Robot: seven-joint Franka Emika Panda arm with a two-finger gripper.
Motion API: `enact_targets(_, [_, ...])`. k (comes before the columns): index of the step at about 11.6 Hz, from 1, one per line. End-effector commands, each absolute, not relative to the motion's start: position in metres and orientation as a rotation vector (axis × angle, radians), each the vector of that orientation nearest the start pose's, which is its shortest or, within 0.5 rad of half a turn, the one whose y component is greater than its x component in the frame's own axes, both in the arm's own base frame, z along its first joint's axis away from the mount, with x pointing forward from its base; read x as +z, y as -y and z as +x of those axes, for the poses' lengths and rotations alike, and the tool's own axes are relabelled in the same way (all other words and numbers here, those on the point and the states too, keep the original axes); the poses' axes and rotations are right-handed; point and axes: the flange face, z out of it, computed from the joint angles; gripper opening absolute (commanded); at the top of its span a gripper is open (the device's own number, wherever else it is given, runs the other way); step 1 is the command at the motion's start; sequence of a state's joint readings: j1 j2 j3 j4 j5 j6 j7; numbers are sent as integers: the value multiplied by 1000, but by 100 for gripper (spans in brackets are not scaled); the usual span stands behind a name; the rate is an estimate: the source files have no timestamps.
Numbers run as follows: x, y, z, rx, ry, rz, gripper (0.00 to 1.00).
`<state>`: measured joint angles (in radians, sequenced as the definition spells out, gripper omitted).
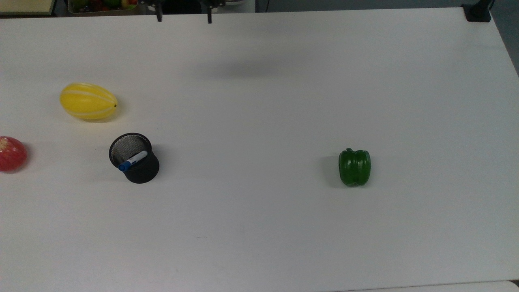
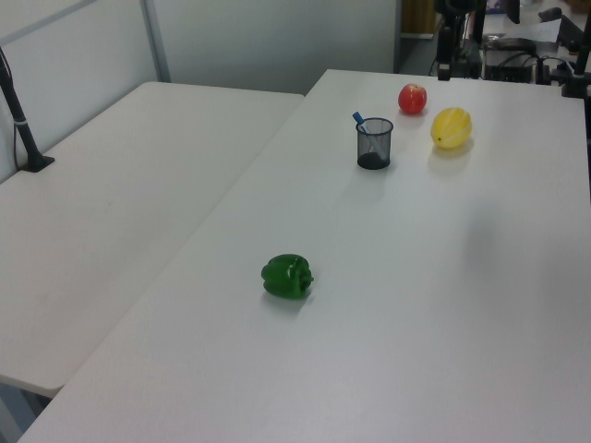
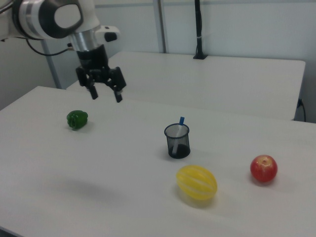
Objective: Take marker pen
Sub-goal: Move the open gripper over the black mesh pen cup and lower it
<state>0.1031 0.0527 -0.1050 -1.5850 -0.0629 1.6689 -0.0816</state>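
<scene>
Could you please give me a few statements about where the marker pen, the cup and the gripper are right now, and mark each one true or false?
1. The marker pen stands inside the black mesh cup. True.
2. The gripper is closed around the marker pen. False: it hangs in the air with its fingers open and holds nothing.
3. In the right view, the green pepper lies to the left of the cup. True.
4. The yellow melon is inside the cup. False: it lies on the table beside the cup, apart from it.
5. The marker pen's blue cap points upward, out over the cup's rim. True.
6. The red apple touches the green pepper. False: they are far apart.
</scene>
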Motion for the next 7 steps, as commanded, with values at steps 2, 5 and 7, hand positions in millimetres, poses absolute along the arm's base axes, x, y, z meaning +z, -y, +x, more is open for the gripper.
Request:
enact_targets(2, [591, 55, 625, -340, 41, -3213, 100])
enact_targets(5, [559, 79, 659, -521, -3, -3217, 100])
enact_targets(7, [531, 84, 683, -651, -75, -3198, 100])
